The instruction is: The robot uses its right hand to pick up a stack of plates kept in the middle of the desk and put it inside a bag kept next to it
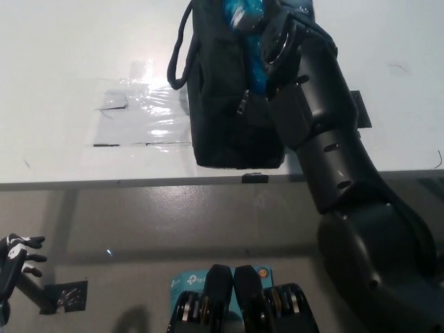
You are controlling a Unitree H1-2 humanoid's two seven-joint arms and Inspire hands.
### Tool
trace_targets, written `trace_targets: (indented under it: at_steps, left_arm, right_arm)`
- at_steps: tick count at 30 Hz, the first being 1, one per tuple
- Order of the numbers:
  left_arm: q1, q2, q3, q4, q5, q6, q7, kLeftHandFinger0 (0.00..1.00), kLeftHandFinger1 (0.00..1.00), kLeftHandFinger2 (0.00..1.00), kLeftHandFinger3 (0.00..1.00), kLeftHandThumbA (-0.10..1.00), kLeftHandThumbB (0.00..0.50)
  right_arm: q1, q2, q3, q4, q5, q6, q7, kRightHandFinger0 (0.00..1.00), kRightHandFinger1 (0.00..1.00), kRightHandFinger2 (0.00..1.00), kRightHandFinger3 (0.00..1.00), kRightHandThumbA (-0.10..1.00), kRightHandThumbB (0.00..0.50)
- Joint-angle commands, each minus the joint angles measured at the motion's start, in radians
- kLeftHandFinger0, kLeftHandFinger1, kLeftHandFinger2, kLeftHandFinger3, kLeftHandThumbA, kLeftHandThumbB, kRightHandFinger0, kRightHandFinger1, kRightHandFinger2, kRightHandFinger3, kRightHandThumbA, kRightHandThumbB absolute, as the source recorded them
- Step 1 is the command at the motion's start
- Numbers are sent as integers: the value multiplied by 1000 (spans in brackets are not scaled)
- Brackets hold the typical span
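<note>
A black bag [229,118] with a cord handle stands on the white desk [62,62], near its front edge. A blue stack of plates [255,66] shows in the bag's open top, mostly hidden by the bag wall and my arm. My black right arm reaches up from the lower right, over the bag's right side. My right hand [248,15] is at the bag's mouth near the picture's top, blurred, opening at the top of the blue stack. My black and white left hand [15,258] rests low at the far left, below the desk, fingers apart.
A sheet of clear plastic film [142,114] lies flat on the desk left of the bag. The desk's front edge [104,183] runs across the picture's middle, grey floor below it. A small dark patch [361,109] lies right of my arm.
</note>
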Motion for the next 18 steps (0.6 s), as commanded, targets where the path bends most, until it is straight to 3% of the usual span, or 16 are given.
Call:
trace_targets:
  at_steps: [1, 13, 18]
  left_arm:
    - [-5, 9, 0, -10, 13, -29, 18, 339, 424, 567, 604, 574, 0]
    - [4, 6, 1, -1, 16, -38, 19, 340, 434, 583, 614, 518, 0]
    - [9, 10, -6, -4, 25, -41, 17, 328, 414, 576, 611, 522, 0]
  right_arm:
    - [-59, -28, 50, -79, -56, -11, 37, 1000, 1000, 1000, 1000, 1000, 499]
    - [-141, -71, 71, -176, -78, -11, 31, 1000, 1000, 1000, 1000, 1000, 500]
    - [-161, -113, 103, -218, -10, -11, 9, 1000, 1000, 1000, 1000, 1000, 500]
